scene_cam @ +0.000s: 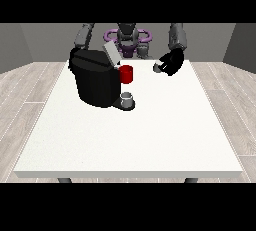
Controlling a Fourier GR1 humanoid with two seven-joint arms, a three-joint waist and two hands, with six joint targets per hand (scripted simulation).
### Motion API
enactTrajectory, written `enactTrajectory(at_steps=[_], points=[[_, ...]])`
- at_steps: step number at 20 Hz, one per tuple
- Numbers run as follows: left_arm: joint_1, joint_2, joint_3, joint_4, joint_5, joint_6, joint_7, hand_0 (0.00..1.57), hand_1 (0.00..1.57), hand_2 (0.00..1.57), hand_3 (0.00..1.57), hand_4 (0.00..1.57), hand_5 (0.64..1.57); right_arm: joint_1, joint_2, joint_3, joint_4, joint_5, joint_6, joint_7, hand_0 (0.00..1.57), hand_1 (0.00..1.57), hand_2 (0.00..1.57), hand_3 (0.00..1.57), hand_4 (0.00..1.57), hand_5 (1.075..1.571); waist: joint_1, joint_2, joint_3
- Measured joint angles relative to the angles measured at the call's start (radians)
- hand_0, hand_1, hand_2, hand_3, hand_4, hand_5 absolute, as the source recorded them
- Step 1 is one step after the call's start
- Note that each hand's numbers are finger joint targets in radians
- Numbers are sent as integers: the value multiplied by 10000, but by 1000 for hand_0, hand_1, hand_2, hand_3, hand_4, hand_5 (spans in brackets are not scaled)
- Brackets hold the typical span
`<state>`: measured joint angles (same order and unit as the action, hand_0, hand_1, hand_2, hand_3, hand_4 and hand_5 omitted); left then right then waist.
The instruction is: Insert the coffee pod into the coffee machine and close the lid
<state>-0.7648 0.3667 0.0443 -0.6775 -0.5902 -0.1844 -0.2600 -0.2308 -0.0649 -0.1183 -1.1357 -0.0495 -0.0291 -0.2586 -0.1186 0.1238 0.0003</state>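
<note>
Black hand (171, 63) raised, curled around pod (158, 67).

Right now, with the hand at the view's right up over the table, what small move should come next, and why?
Probably carry the hand at the view's right sideways toward the coffee machine. A small light thing, likely the coffee pod, sits at that hand, the machine's lid stands raised, and the red pod holder beneath it shows open, a clear gap away from the hand.
</note>
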Motion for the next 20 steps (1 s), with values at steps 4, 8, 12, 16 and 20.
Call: enactTrajectory(at_steps=[4, 8, 12, 16, 20], points=[[73, -547, -115, -286, -62, 66, 517, 1256, 1256, 1311, 1263, 576, 1571, 80, -61, 56, 155, 85, -17, 99, 0, 0, 0, 0, 273, 1571, 83, -486, 1], [278, -1057, -267, -710, 6, -222, 918, 1451, 1451, 1446, 1387, 604, 1571, 284, -181, -91, 429, -71, 172, -19, 0, 0, 0, 0, 317, 1571, 262, -933, 1], [143, -1314, -349, -1048, -18, -483, 1433, 1340, 1340, 1403, 1381, 651, 1571, 508, -177, 41, 351, -19, 227, 42, 0, 0, 0, 0, 311, 1571, 145, -1229, -2], [-416, -1455, -8, -1259, 297, -725, 2049, 1402, 1402, 1430, 1369, 656, 1571, 523, -205, 85, 296, 18, 228, 64, 0, 0, 0, 0, 202, 1571, -10, -1194, -2], [-1156, -1616, 213, -1497, 511, -859, 2650, 1500, 1500, 1467, 1248, 622, 1571, 255, -211, -16, 445, -76, 262, -165, 0, 0, 0, 0, 213, 1571, -83, -887, 0]])
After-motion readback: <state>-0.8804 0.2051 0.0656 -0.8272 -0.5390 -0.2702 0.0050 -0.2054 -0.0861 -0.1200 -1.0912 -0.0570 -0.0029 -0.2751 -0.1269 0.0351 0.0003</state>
